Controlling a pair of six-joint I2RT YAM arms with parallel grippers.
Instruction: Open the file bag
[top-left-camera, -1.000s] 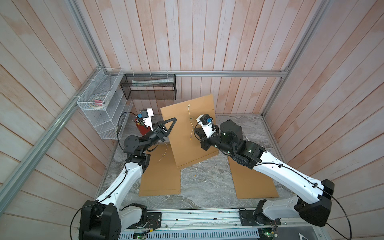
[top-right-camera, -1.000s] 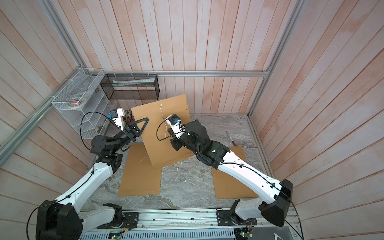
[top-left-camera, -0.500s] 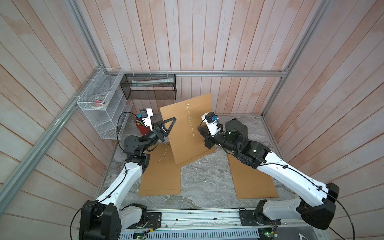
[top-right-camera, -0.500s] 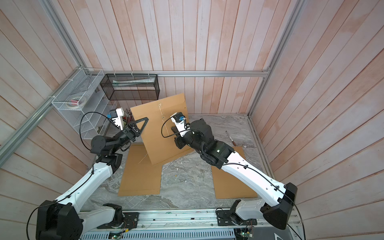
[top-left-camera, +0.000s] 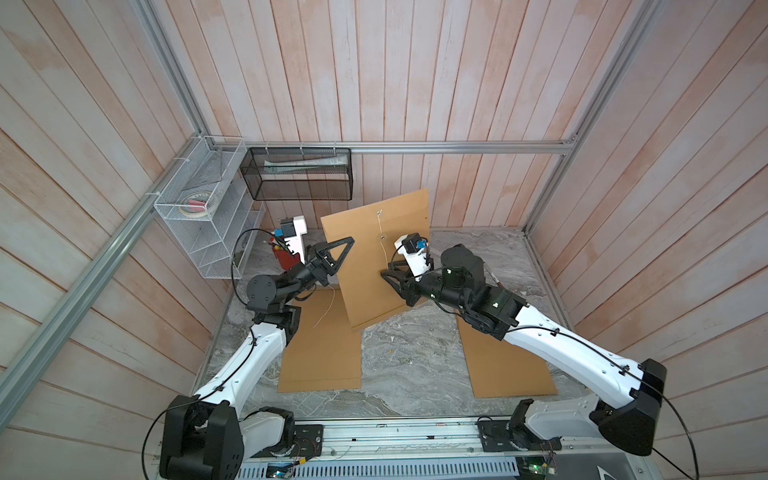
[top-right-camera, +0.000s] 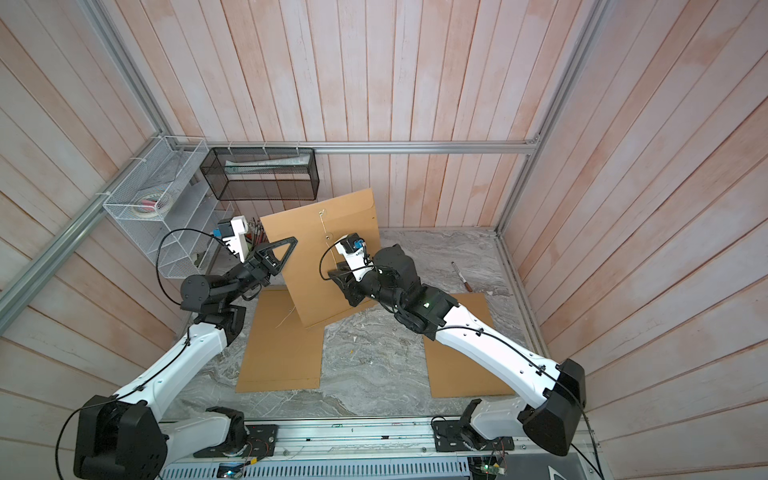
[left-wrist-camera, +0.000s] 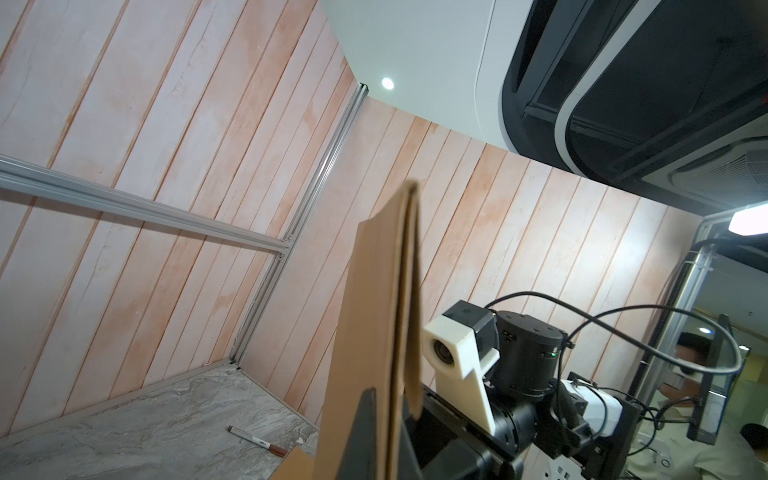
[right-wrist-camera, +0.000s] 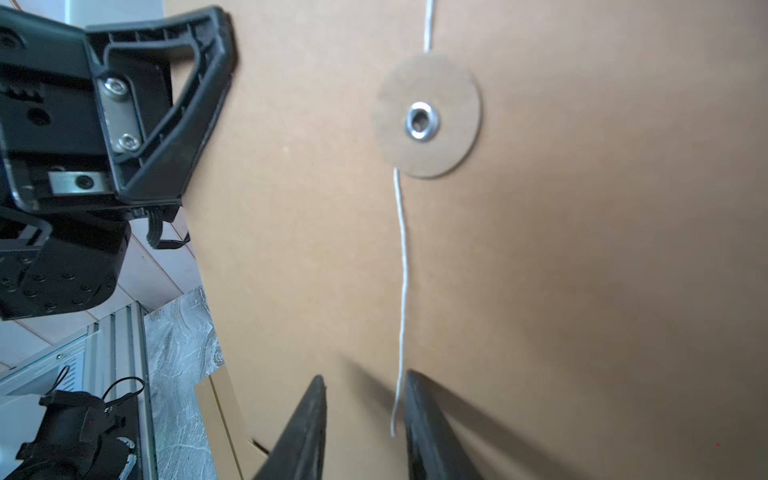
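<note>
One file bag (top-left-camera: 370, 266) is held tilted above the counter (top-left-camera: 399, 374) in both top views, with the left claw (top-left-camera: 343, 246) closed tight on its edge. The left wrist view shows this edge pinched in that claw. The right wrist view shows the right claw (right-wrist-camera: 363, 376) partly open before the bag, the string (right-wrist-camera: 401, 291) hanging loose between its jaws.

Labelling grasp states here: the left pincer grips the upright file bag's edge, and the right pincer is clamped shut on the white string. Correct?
Not quite: the right pincer is open. The right wrist view shows its jaws apart, the white string hanging free between them. The left pincer does grip the upright file bag by its edge.
</note>
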